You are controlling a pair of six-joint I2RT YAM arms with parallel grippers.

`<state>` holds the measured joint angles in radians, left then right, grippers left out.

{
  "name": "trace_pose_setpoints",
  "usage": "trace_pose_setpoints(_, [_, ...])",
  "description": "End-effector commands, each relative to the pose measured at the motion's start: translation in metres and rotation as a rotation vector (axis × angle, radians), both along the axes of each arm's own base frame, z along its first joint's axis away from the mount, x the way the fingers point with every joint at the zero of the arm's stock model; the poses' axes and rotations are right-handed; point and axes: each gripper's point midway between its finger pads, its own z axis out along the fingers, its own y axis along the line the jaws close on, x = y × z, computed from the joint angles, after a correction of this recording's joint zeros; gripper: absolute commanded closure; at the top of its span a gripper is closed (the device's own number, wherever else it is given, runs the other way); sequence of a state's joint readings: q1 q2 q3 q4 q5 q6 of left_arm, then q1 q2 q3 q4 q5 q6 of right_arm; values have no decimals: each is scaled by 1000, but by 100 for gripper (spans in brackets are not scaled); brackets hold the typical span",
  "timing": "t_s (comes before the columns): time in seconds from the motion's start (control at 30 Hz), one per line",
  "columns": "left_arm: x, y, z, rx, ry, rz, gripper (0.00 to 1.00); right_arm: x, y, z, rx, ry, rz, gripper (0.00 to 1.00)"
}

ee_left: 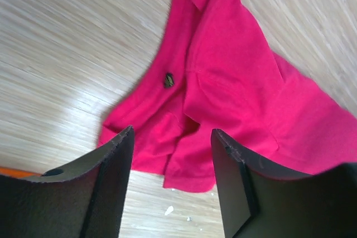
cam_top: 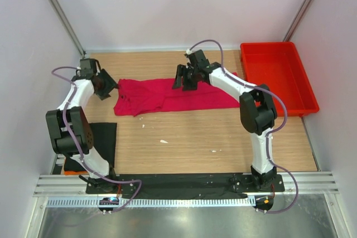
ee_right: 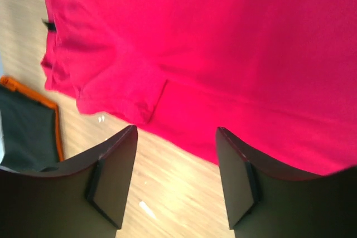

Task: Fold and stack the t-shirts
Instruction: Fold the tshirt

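The crimson-pink t-shirt (cam_top: 167, 96) lies as a long folded strip across the back middle of the wooden table. It fills much of the left wrist view (ee_left: 223, 82) and of the right wrist view (ee_right: 223, 43). My left gripper (cam_top: 110, 88) hovers at the strip's left end, open, with only cloth and table showing between its fingers (ee_left: 172, 133). My right gripper (cam_top: 184, 82) hangs over the strip's far edge near its middle, open and holding nothing (ee_right: 176, 132). The black t-shirt (cam_top: 104, 140) lies at the near left, partly hidden behind the left arm, and appears at the right wrist view's left edge (ee_right: 25, 129).
A red plastic tray (cam_top: 279, 76) stands at the back right, just beyond the pink shirt's right end. An orange item (cam_top: 71, 165) lies under the black shirt's near side. Small white scraps (cam_top: 163, 141) dot the wood in front of the pink shirt. White walls enclose the table.
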<state>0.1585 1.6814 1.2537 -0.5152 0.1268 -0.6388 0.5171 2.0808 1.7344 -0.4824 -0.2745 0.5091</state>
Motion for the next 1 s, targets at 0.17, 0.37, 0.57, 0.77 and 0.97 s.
trace_pose_setpoints(0.17, [-35,-53,21,-25,-3,-74,49,-38,58,-5,230,124,76,44])
trace_pose_setpoints(0.37, [-77,-64,-9,-52,82,-91,67,-62,87,-25,287,199,105,53])
trace_pose_setpoints(0.57, [-92,-84,-22,-46,116,-132,54,-66,95,-42,293,231,99,55])
trace_pose_setpoints(0.77, [-95,-82,-43,-51,161,-90,52,-64,96,-51,288,247,84,54])
trace_pose_setpoints(0.97, [-87,-88,-63,-94,171,-72,60,-66,94,-54,279,248,89,55])
